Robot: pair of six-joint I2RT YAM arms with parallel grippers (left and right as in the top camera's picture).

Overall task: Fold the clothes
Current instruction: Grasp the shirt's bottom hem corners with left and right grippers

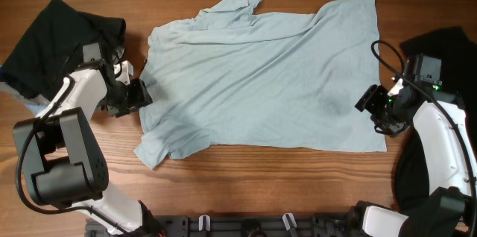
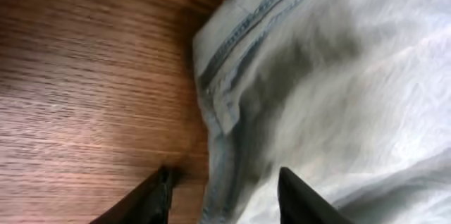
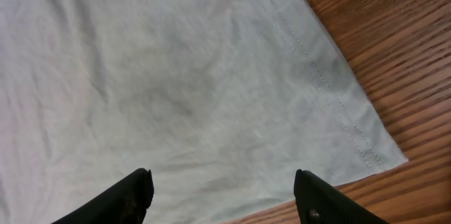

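Observation:
A large pale light-blue T-shirt (image 1: 261, 80) lies spread across the wooden table, wrinkled, with a sleeve folded at the front left. My left gripper (image 1: 143, 92) is open at the shirt's left edge; in the left wrist view its fingers (image 2: 224, 196) straddle the stitched hem (image 2: 232, 48). My right gripper (image 1: 367, 101) is open over the shirt's right side near the front right corner; in the right wrist view its fingers (image 3: 222, 196) stand wide apart above the fabric (image 3: 176, 76), holding nothing.
A black garment (image 1: 52, 36) lies heaped at the back left behind my left arm. Another dark garment (image 1: 447, 51) lies at the right edge behind my right arm. Bare wood (image 1: 283, 185) shows along the front.

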